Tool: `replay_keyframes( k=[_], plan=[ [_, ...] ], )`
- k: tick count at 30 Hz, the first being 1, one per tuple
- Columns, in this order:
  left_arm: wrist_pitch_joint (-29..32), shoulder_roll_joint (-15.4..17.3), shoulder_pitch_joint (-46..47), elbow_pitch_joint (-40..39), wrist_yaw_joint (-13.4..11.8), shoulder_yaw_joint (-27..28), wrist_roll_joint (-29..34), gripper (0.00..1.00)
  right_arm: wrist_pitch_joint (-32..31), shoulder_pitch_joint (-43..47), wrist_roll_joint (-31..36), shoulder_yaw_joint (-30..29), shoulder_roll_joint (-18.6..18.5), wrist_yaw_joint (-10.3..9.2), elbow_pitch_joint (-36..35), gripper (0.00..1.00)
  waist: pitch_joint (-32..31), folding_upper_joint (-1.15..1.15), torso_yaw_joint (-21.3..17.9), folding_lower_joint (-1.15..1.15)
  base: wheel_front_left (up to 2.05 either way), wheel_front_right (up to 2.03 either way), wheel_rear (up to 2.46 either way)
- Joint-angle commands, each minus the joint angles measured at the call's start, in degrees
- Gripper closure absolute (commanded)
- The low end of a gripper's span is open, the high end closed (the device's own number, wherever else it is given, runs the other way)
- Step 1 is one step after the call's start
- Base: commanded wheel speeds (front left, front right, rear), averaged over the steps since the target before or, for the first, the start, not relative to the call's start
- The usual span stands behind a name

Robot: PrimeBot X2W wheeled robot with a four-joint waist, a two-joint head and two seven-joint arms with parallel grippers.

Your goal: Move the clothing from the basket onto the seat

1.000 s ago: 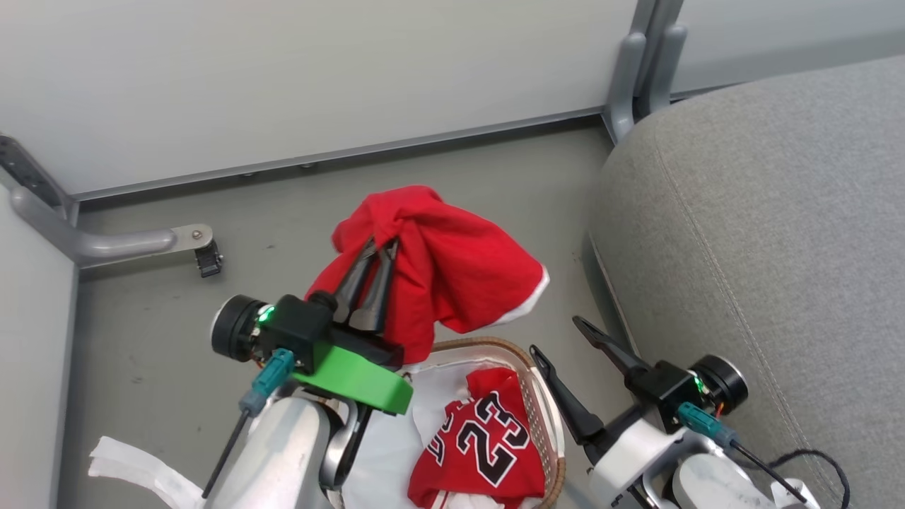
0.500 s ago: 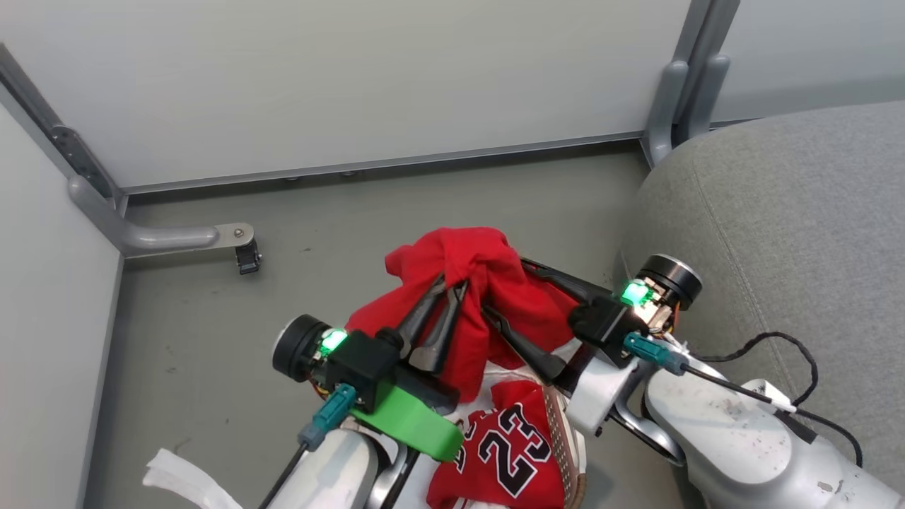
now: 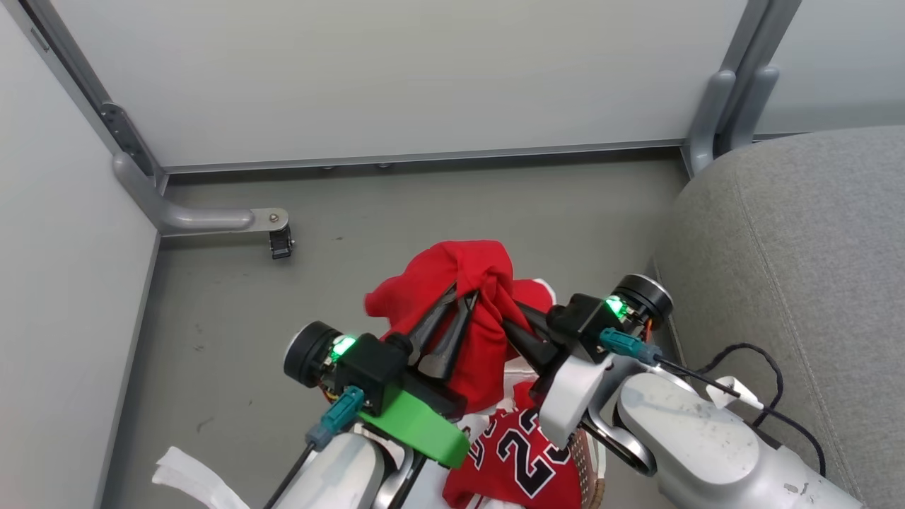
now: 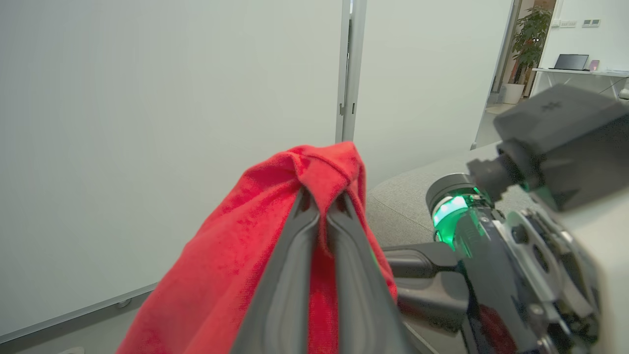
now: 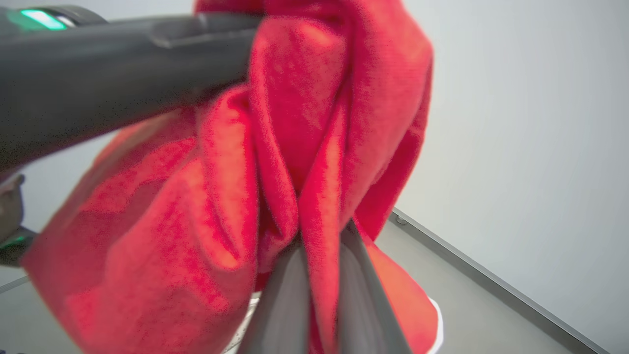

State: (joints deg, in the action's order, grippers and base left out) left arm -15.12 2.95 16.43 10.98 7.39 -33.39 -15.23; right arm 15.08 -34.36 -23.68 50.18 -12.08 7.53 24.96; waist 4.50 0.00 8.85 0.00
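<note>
Here left fingers [image 3: 430,326] and right fingers [image 3: 525,343] both clench the plain red garment [image 3: 466,268] above the basket [image 3: 592,463].

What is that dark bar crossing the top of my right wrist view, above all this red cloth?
Observer: That is the left gripper. The head view shows it pinching the top of the plain red garment, lifted above the floor.
Operator: Is that all the clothing?
Observer: No. A red jersey numbered 23 lies in the basket below.
Operator: Where is the seat?
Observer: The grey sofa stands to the robot's right, beside the basket.
</note>
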Motion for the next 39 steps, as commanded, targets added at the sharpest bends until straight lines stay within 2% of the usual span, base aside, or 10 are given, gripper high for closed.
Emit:
replay_keyframes(
  k=[1,6,13,20,24,31,35,39],
  plan=[
    [0.0,0.0,-0.1,0.1,0.1,0.8,0.3,0.0,0.1,1.7,0.0,-1.3,-0.2,-0.07,-0.5,1.0,0.2,0.0,-0.7,0.0,0.0,0.0,0.0],
    [0.0,0.0,-1.2,0.2,0.1,3.5,1.4,0.0,0.1,5.9,0.1,-6.5,-0.6,-0.07,-2.1,1.0,0.7,0.0,-4.4,0.0,0.0,0.0,0.0],
    [0.0,0.3,-0.7,0.9,0.1,5.7,2.8,0.0,0.1,11.2,0.4,-12.4,-0.8,-0.08,-5.0,1.0,2.8,0.0,-15.4,0.0,0.0,0.0,0.0],
    [0.0,1.1,0.5,0.0,0.1,6.2,3.2,0.0,0.1,13.8,0.4,-15.2,-0.1,-0.08,-6.6,1.0,4.9,0.0,-27.8,0.0,0.0,0.0,0.0],
    [0.0,1.4,0.9,0.8,0.1,6.1,3.0,0.0,0.1,15.0,-0.5,-17.3,0.8,-0.08,-6.7,1.0,5.7,0.0,-33.2,0.0,0.0,0.0,0.0],
    [0.0,1.9,1.4,1.9,0.1,4.6,2.5,0.0,0.1,15.4,-1.0,-22.0,1.4,-0.08,-6.6,1.0,7.6,0.0,-37.1,0.0,0.0,0.0,0.0],
    [0.0,2.8,2.7,2.6,0.1,3.6,2.8,0.0,0.1,12.3,-0.4,-26.2,0.8,-0.08,-6.5,1.0,10.2,0.0,-36.8,0.0,0.0,0.0,0.0],
    [0.0,3.6,4.7,2.7,0.1,2.5,3.1,0.0,0.1,6.6,2.1,-30.3,-1.3,-0.08,-5.7,1.0,14.5,0.0,-35.1,0.0,0.0,0.0,0.0]
  ],
)
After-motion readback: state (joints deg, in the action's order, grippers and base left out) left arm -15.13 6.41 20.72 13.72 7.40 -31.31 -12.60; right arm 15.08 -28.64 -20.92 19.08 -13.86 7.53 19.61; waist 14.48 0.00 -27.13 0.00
